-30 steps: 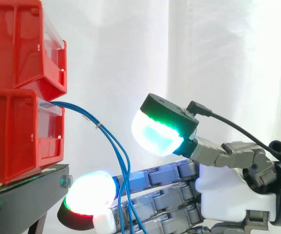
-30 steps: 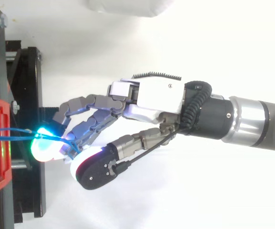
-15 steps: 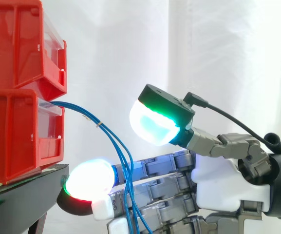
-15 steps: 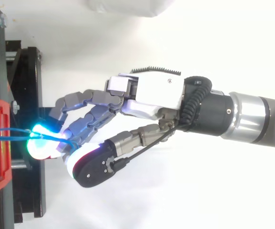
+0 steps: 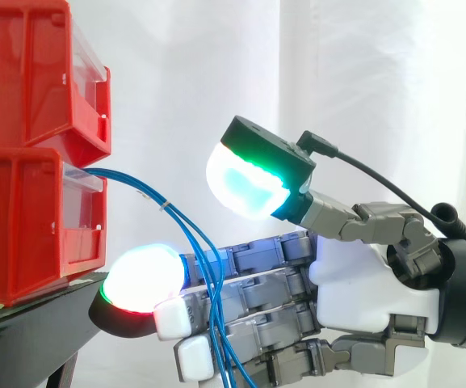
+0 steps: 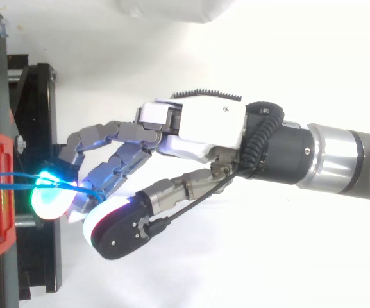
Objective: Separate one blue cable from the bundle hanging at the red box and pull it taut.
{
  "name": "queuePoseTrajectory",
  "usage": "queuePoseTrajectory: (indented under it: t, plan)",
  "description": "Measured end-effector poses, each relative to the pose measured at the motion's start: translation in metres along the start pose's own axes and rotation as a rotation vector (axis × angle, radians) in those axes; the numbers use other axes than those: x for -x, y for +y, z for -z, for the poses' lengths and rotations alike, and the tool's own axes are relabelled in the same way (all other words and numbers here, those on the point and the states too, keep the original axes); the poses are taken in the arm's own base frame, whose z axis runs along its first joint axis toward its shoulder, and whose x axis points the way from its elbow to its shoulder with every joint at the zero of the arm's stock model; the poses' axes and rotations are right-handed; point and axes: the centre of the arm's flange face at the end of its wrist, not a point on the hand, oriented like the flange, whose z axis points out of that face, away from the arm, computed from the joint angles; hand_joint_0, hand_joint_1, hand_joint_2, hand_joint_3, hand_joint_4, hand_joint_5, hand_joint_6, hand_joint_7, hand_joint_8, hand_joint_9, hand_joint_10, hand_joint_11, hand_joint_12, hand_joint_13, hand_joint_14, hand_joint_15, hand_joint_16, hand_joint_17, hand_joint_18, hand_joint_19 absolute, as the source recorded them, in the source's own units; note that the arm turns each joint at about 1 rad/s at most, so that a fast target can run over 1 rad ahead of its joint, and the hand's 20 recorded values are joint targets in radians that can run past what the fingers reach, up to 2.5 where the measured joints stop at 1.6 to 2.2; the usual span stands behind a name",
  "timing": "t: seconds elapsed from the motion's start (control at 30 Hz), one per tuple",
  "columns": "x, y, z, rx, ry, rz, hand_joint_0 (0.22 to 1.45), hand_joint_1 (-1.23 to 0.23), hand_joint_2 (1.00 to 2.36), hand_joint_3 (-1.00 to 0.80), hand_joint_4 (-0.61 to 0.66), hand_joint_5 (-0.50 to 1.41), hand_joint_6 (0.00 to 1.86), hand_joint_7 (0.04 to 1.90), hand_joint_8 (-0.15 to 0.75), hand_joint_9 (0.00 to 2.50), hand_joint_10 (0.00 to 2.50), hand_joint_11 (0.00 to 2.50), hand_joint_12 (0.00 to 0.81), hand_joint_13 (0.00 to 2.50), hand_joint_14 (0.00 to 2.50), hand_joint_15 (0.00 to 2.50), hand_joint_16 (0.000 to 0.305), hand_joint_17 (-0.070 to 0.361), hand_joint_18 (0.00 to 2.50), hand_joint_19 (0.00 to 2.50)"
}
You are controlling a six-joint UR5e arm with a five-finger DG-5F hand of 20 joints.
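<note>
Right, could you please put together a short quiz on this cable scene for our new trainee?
1. True or false: the blue cables leave the upper red bin.
2. The hand holds its thumb pad: A) pinched on the cables; B) raised above the cables, apart from them; C) folded flat against the palm.
3. In the side view, from which edge does the arm come in?
Key: 1 false, they leave the lower red bin. 2 B. 3 the right edge.
</note>
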Motion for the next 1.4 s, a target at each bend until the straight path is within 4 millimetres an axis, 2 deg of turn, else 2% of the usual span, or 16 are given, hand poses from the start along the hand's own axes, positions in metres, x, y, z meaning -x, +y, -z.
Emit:
queuePoseTrajectory:
  t: [0.8, 1.13, 1.4]
  plan:
    - [0.012, 0.025, 0.007, -0.050, -0.005, 0.047, 0.68, -0.62, 1.01, -0.33, 0.30, -0.15, 0.50, 0.95, 0.311, 0.90, 0.01, 0.57, 0.326, 0.98, 0.02, 0.52, 0.033, 0.073, 0.80, 0.43]
    - [0.019, 0.042, 0.008, -0.048, -0.013, 0.049, 0.64, -0.53, 1.01, -0.41, 0.29, -0.14, 0.50, 0.95, 0.313, 0.91, 0.01, 0.56, 0.330, 0.98, 0.02, 0.53, 0.033, 0.075, 0.80, 0.45]
    - [0.021, 0.050, 0.010, -0.056, -0.016, 0.056, 0.65, -0.58, 1.01, -0.40, 0.30, -0.14, 0.50, 0.95, 0.320, 0.92, 0.02, 0.56, 0.331, 0.98, 0.02, 0.52, 0.033, 0.075, 0.80, 0.44]
